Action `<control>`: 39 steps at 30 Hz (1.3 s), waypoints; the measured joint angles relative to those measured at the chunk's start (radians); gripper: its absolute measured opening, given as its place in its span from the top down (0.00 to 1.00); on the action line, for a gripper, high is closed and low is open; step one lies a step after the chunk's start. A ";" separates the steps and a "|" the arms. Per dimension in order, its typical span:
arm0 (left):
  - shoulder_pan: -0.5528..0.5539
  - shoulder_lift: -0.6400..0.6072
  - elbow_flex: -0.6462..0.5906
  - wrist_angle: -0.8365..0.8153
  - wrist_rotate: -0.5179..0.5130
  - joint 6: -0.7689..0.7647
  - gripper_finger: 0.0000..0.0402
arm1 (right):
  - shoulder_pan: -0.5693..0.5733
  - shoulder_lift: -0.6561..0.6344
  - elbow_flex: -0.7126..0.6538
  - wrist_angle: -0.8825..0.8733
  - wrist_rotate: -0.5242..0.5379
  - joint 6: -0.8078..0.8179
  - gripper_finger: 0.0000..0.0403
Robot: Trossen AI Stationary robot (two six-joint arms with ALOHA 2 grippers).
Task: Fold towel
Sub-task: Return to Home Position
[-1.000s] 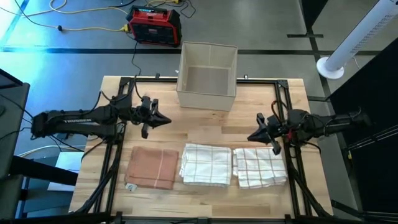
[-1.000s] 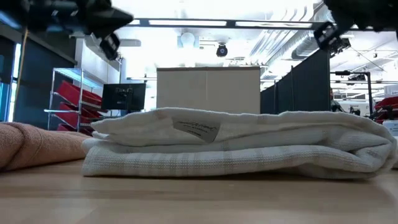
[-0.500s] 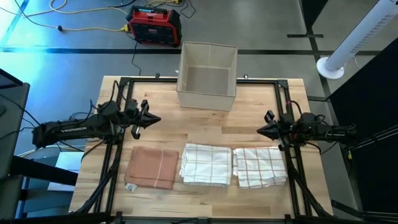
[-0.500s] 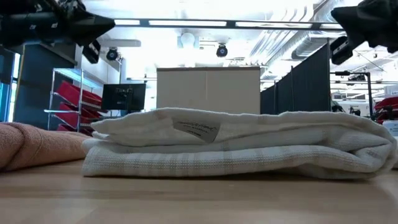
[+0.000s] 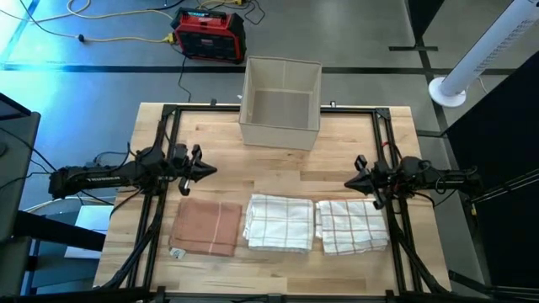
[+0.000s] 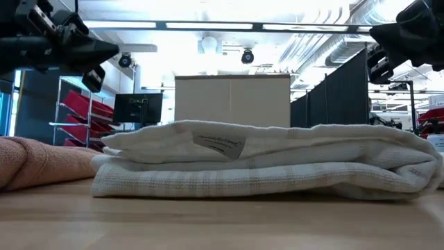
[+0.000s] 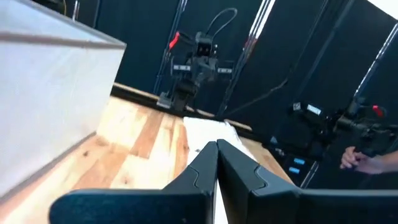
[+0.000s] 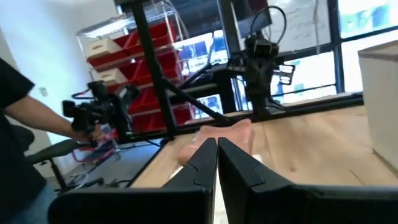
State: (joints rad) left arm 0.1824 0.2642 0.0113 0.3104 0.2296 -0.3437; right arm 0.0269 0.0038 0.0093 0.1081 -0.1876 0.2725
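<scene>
Towels: two folded white ones lie side by side on the near part of the table, the middle white towel (image 5: pixel 279 222) and the right white towel (image 5: pixel 351 225), edges touching; a folded pink towel (image 5: pixel 206 225) lies just left of them
Table (image 5: pixel 278 164): bare wood between my two arms; nothing stands between me and the towels
Bin (image 5: pixel 281 101): open, beige, at the far edge, well apart from the towels
Left gripper (image 5: pixel 210 169): above the table beyond the pink towel; fingers pressed together, holding nothing
Right gripper (image 5: pixel 349 183): just beyond the right white towel; fingers pressed together, empty
Room: red power unit (image 5: pixel 209 34) on the floor; a person's hand (image 7: pixel 360 160) beside the rig
Change: since a second ago my grippers have drawn outward and sunk lower; the towels lie as they did
</scene>
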 joint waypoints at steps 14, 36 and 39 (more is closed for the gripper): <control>-0.131 -0.141 0.001 -0.174 -0.208 0.034 1.00 | 0.000 0.001 0.000 -0.017 -0.057 0.060 1.00; -0.184 -0.258 0.002 -0.292 -0.317 0.033 1.00 | 0.000 0.004 -0.001 -0.057 -0.045 -0.064 1.00; -0.184 -0.258 0.002 -0.292 -0.317 0.033 1.00 | 0.000 0.006 -0.001 -0.057 -0.043 -0.065 1.00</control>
State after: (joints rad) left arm -0.0017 0.0063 0.0128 0.0181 -0.0875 -0.3107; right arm 0.0273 0.0093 0.0086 0.0512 -0.2310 0.2077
